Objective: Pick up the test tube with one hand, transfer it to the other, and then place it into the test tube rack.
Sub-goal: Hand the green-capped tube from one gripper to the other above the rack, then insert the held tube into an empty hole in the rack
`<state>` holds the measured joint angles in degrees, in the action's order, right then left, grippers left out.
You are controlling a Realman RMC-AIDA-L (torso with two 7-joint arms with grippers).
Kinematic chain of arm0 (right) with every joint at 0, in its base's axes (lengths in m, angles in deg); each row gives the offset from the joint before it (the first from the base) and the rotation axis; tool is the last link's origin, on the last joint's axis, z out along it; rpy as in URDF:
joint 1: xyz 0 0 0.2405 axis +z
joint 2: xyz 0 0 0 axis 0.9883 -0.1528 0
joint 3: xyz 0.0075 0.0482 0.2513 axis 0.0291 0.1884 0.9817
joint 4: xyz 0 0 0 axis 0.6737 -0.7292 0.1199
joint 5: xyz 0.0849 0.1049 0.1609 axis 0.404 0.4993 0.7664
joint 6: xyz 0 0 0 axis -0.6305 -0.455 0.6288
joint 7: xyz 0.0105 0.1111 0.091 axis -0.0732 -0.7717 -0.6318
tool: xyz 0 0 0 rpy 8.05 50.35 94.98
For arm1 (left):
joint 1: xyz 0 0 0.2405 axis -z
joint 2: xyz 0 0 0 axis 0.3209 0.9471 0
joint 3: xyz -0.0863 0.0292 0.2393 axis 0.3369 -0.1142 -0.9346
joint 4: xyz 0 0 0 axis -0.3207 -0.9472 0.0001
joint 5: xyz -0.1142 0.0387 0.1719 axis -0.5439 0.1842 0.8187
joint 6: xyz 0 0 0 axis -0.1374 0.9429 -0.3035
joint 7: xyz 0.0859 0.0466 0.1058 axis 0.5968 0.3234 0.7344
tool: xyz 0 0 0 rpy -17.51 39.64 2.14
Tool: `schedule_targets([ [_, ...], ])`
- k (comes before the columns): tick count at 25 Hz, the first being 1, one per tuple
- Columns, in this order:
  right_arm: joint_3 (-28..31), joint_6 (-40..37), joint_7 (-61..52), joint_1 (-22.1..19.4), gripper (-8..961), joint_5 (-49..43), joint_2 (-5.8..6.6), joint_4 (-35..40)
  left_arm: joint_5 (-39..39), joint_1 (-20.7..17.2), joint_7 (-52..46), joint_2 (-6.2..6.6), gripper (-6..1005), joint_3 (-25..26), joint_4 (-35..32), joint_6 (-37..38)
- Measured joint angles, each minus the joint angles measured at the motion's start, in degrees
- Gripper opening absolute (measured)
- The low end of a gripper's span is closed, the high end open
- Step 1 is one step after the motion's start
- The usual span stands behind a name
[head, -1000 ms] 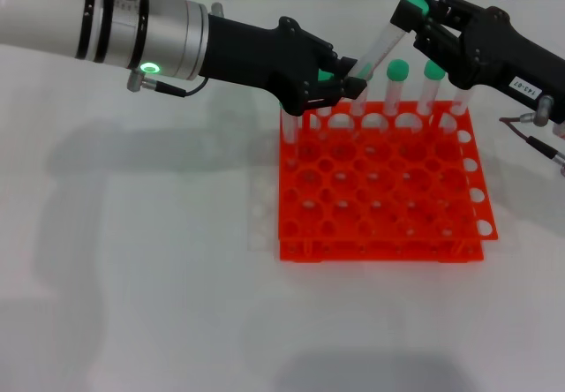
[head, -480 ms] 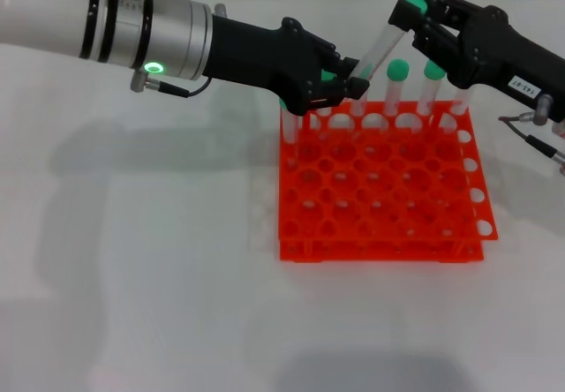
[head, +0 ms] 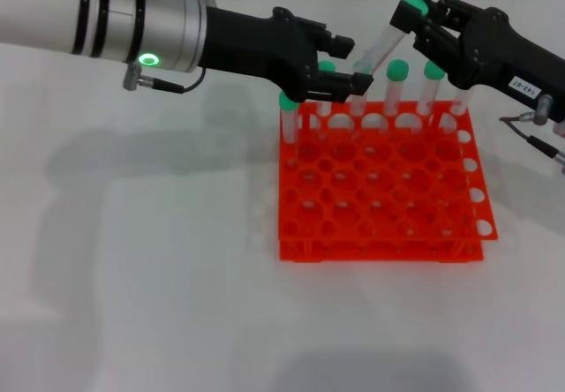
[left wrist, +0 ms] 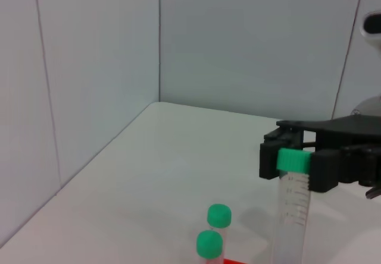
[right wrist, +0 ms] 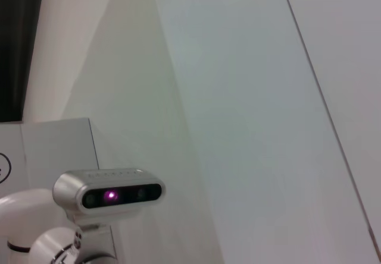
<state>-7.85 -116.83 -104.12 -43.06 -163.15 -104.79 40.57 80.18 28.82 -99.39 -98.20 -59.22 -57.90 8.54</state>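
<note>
A: Start close in. What's nearest?

B: The white table [head: 159, 277], and on it the test tube rack [head: 380, 184], orange-red and square. Its near rows of holes hold nothing; green-capped tubes [head: 395, 87] stand upright along its far row, and one in the next row at the left.

A: And the left gripper [head: 346, 61]?

B: It hangs over the rack's far-left corner, fingers spread apart, one above the other. The lower end of the test tube [head: 381, 46] lies between them, and there seems to be a gap on each side, so I would not call it a grip. The arm behind it is silver-white with a green light.

A: Who holds the tube, then?

B: The right gripper [head: 422, 17], the black one with a small white label, above the rack's far-right corner. Its fingers are pinched on the tube's green cap. The tube slants from there down toward the left gripper, in the air above the far row of standing tubes.

A: Does the left wrist view agree?

B: Yes: black fingers [left wrist: 324, 169] clamp either side of the green cap [left wrist: 293, 160], with the clear graduated body hanging below and two capped tubes beyond it.
</note>
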Motion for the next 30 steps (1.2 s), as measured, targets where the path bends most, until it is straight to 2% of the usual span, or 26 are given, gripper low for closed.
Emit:
schedule_targets([
  [3, 0.0, 0.18, 0.0, -0.38, 260, -0.02, 0.09, 0.04, 0.36, -2.05, -3.06, 0.01, 572, -0.03, -4.65, 1.56],
  [6, 0.01, 0.3, 0.03, -0.55, 260, -0.41, 0.25, 0.09, 0.84, -6.44, -6.99, -0.04, 637, -0.02, -12.33, 3.76],
  [11, -0.04, 0.91, 0.15, -0.78, 261, -1.33, 0.36, 0.74, -1.93, -17.55, -11.45, -0.37, 744, -0.01, -26.94, 5.96],
  [14, -0.3, 1.51, 0.29, -0.82, 261, -2.15, 0.36, 1.22, -7.83, -26.04, -8.7, -0.42, 808, -0.11, -31.66, 5.42],
  [16, -1.69, 1.96, 0.35, -0.52, 261, -2.67, 0.24, 2.1, -12.62, -31.57, -4.87, -0.42, 851, -0.11, -32.17, 4.96],
  [18, -3.38, 2.75, 0.36, -0.22, 261, -2.77, 0.04, 3.29, -15.85, -35.63, -1.19, -0.42, 893, -0.08, -31.69, 4.69],
  [20, -4.72, 3.5, 0.4, 0.07, 262, -2.76, -0.08, 4.26, -18.2, -39.37, 3.03, -0.46, 893, -0.08, -30.01, 4.67],
  [25, -7.18, 5.43, 0.53, 1.8, 262, -2.76, -0.04, 4.71, -21.06, -43.8, 10.59, -0.42, 893, 0.28, -23.54, 5.61],
  [30, -9.76, 8.03, 3.14, 2.42, 263, -2.48, -0.37, 5.39, -21.4, -45.15, 16.8, -0.36, 893, 1.4, -16.93, 6.66],
])
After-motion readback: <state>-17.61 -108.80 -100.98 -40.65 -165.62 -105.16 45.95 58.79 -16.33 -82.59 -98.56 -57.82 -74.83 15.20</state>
